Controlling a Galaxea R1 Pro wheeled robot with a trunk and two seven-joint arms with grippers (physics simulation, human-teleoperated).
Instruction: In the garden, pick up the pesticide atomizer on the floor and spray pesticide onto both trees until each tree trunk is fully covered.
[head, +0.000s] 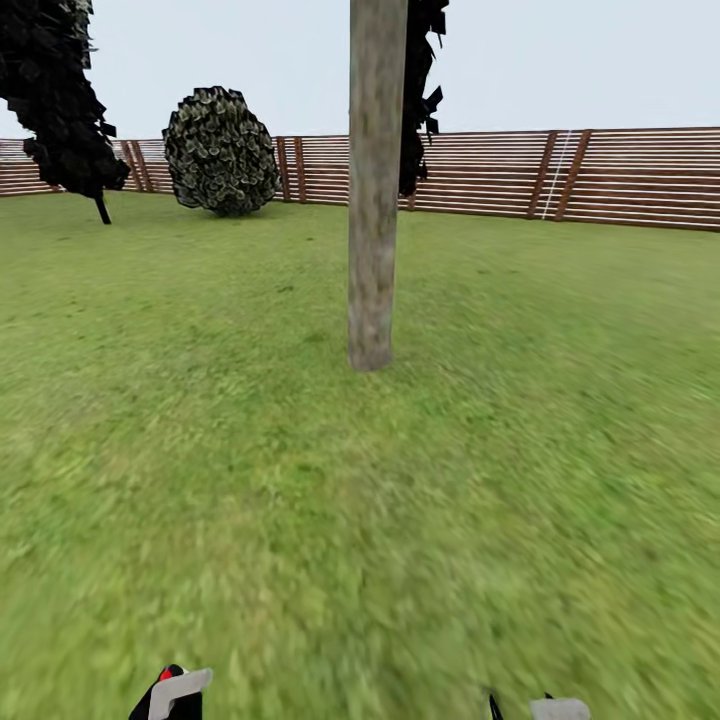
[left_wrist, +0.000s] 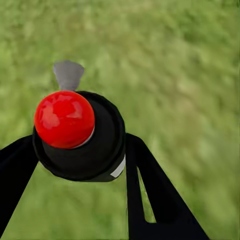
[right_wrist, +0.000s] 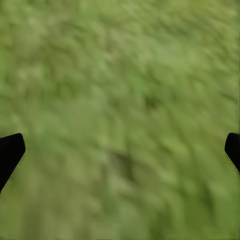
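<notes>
The left pincer (left_wrist: 80, 150) pinches the pesticide atomizer (left_wrist: 75, 130), its red knob and grey nozzle showing between the black fingers, so the pick-up looks done. The right pincer (right_wrist: 120, 150) is spread wide over bare grass and holds nothing. A tree trunk (head: 375, 200) stands straight ahead of the robot on the lawn, well apart from the atomizer, with the wooden fence (head: 620, 175) behind it. Its bark shows no coating, as far as I can tell, so spraying both trees probably remains
</notes>
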